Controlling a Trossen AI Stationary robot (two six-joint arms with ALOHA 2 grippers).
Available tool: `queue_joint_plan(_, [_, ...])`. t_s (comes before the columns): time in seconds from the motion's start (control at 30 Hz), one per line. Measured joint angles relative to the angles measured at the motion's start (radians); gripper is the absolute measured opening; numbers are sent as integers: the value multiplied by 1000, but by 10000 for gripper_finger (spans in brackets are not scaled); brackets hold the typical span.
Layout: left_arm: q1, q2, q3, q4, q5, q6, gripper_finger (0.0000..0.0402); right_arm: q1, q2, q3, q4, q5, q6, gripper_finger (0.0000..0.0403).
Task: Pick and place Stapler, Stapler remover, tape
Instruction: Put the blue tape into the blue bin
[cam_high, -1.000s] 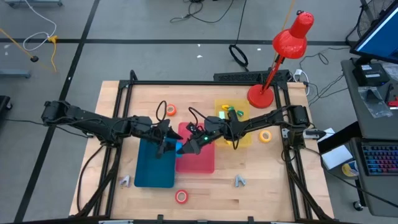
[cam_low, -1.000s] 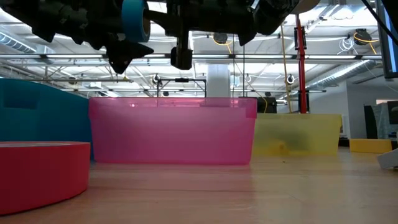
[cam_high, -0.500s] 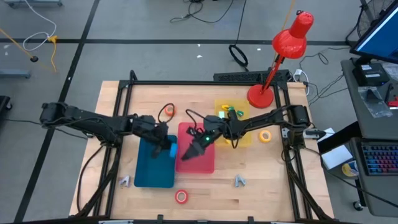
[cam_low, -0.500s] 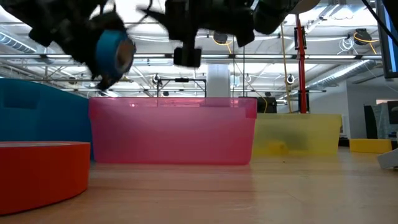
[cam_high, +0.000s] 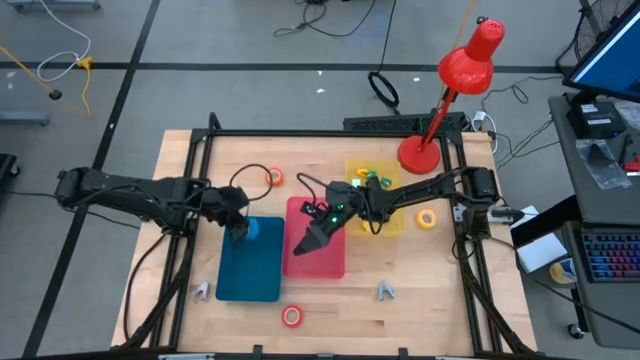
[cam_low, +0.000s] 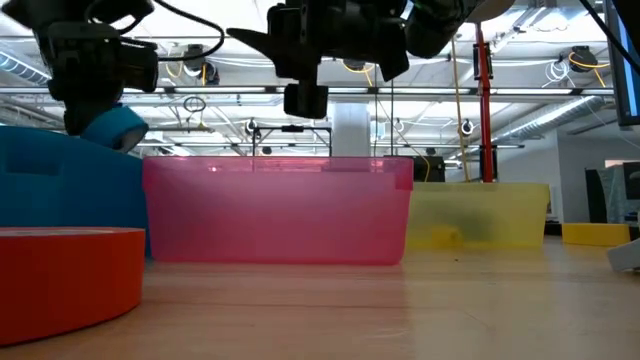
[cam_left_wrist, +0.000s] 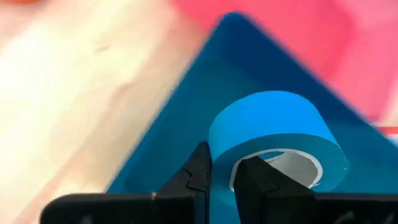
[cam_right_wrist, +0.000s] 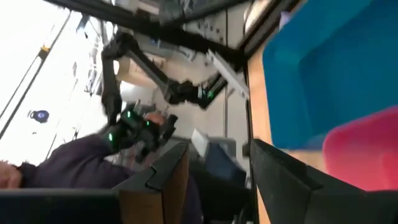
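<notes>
Left hand (cam_left_wrist: 222, 177) clenched on blue tape roll (cam_left_wrist: 280, 134) over blue bin (cam_high: 250, 262), right hand (cam_right_wrist: 214, 163) released – above pink bin (cam_high: 318, 255)

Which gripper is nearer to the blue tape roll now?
The left gripper: its fingers are shut on the blue tape roll above the blue bin. The right gripper hangs apart, over the pink bin.
</notes>
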Motion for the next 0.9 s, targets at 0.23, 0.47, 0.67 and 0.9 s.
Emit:
queue_joint_plan(0.23, [1,222,143,-254,13,16,37,-21,1,0,40,21,-61,162])
queue_joint_plan(0.47, [1,392,156,-295,65,55,37,-40,1,0,57,22,-130,160])
queue_joint_plan(0.67, [1,429,156,-297,73,19,37,-57,1,0,68,21,-162,160])
queue_joint_plan(0.9, [1,430,156,-297,65,3,66,-73,1,0,94,22,-177,160])
